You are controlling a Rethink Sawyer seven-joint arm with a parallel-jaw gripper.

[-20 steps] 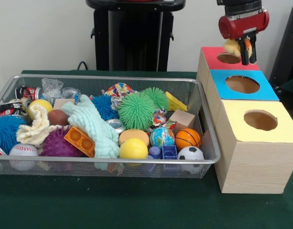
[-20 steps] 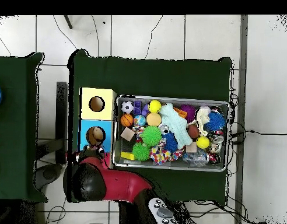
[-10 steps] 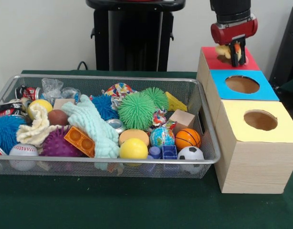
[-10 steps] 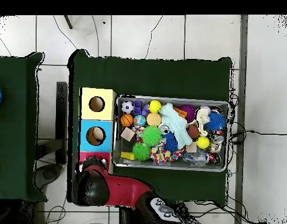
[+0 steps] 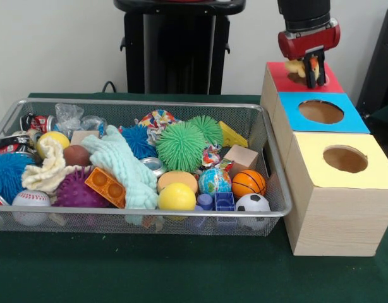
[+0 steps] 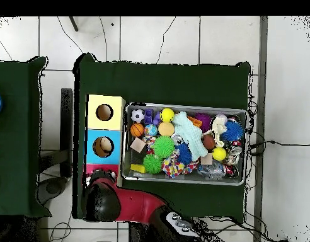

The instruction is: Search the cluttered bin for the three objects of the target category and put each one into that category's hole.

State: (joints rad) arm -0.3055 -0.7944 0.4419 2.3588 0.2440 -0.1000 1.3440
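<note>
1. The fingers (image 5: pixel 311 68), at the upper right of the front frame, were closed narrowly on a small orange-tan plush toy (image 5: pixel 297 66), which bulged out to the left of the dark fingertips.
2. The toy hung directly over the red-topped box (image 5: pixel 277 71), just above its round hole (image 5: pixel 299 78), which the fingers and toy partly hid. The hole lay straight below the toy, so the coming move looked like a plain release or a short drop down, with no sideways travel needed. The toy showed no clear long axis; it looked like a rounded lump.
3. In the overhead frame the red and black arm (image 6: pixel 120 203) covered the red box at the lower left, so the hole could not be seen there.
4. Counted: three boxes in a row at the right of the front frame, red farthest up, then the blue-topped box (image 5: pixel 355 119), then the yellow-topped box (image 5: pixel 380 170) lowest, each with one round hole. There was one arm, and one plush toy was held.
5. The wire bin (image 5: pixel 134 218) sat on the green desk (image 5: pixel 181 271) across the left and centre of the front frame, still crowded. Among the clutter, two green spiky balls, one basketball (image 5: pixel 248 183) and one soccer ball (image 5: pixel 253 203) could be counted. I could not pick out any further plush animal with certainty; some may lie buried.
</note>
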